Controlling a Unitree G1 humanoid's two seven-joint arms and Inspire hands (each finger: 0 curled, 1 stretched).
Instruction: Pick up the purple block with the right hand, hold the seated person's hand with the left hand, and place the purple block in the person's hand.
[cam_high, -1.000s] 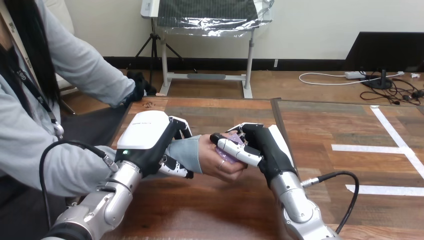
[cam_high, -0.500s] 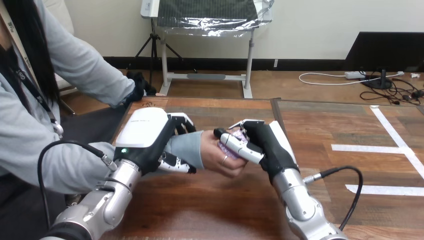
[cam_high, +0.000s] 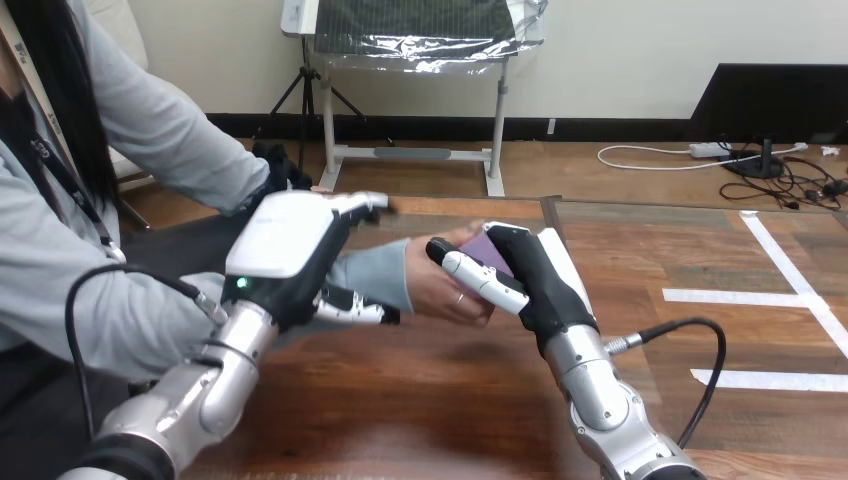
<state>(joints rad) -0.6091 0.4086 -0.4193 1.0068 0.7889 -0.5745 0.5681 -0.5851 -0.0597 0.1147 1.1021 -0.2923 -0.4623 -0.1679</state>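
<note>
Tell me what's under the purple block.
The person's hand lies under the purple block, which the right hand is letting go. That hand covers the block's lower edge, so whether block and palm touch cannot be seen.

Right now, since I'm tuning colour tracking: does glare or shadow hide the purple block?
Head view: no glare on the purple block, which is evenly lit; the thumb of the right hand crosses it and hides part. Head view: the white shell of the left hand is bright, and a soft shadow darkens the table under the person's hand.
</note>
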